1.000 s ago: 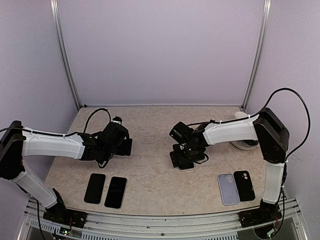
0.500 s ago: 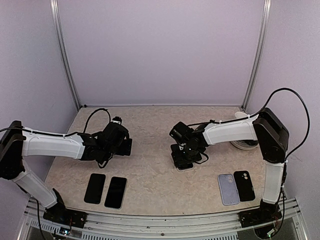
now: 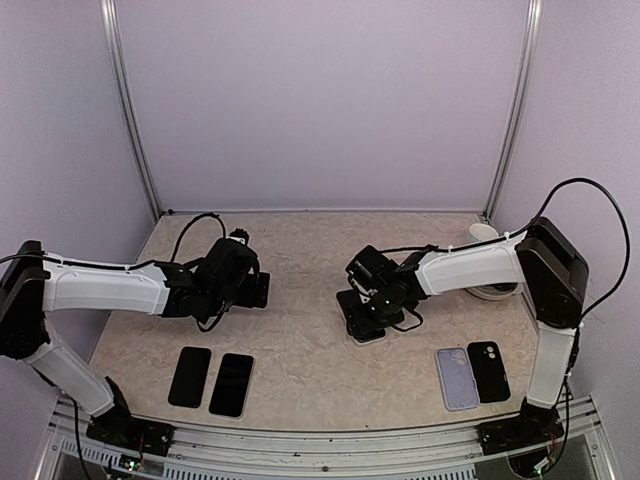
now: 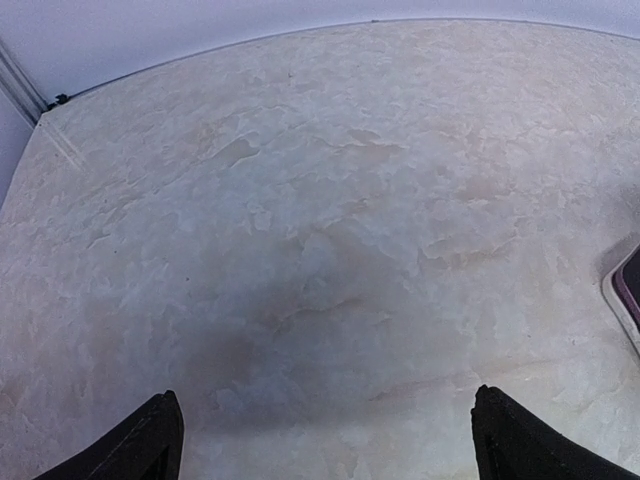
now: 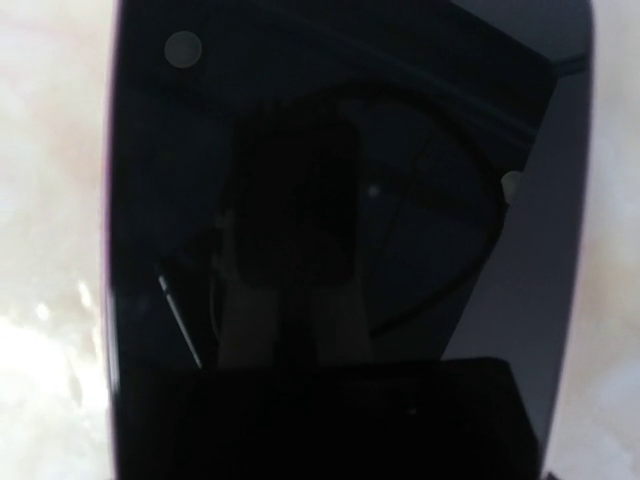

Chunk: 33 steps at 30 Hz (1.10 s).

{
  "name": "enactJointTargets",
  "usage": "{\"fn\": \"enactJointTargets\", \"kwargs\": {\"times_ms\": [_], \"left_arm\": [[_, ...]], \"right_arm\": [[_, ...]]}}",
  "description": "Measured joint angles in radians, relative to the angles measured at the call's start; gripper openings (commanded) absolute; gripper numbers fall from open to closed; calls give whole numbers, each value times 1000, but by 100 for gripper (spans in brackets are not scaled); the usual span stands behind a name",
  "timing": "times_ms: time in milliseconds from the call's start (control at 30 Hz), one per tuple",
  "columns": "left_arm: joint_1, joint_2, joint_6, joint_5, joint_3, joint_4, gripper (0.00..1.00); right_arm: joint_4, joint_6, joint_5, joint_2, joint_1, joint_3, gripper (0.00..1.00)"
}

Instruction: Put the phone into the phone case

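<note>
The top external camera sits far above and behind the 2 arms, looking down and forward over the whole surface. The left wrist camera looks ahead and down at bare surface from moderate height, the left pincer framing its bottom corners. The right wrist camera faces straight down, so near the phone that the dark screen fills its frame. The top view shares that phone; a dark sliver at the left wrist view's right edge may be it too.
</note>
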Motion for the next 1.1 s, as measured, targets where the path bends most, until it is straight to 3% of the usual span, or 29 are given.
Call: {"fn": "enactJointTargets", "kwargs": {"times_ms": [467, 900, 1100], "left_arm": [[0, 56, -8, 289, 19, 132, 99], [2, 385, -246, 703, 174, 465, 99], [6, 467, -361, 770, 187, 567, 85]], "right_arm": [[127, -30, -47, -76, 0, -98, 35], [253, -34, -65, -102, 0, -176, 35], [310, -48, -71, -145, 0, -208, 35]]}}
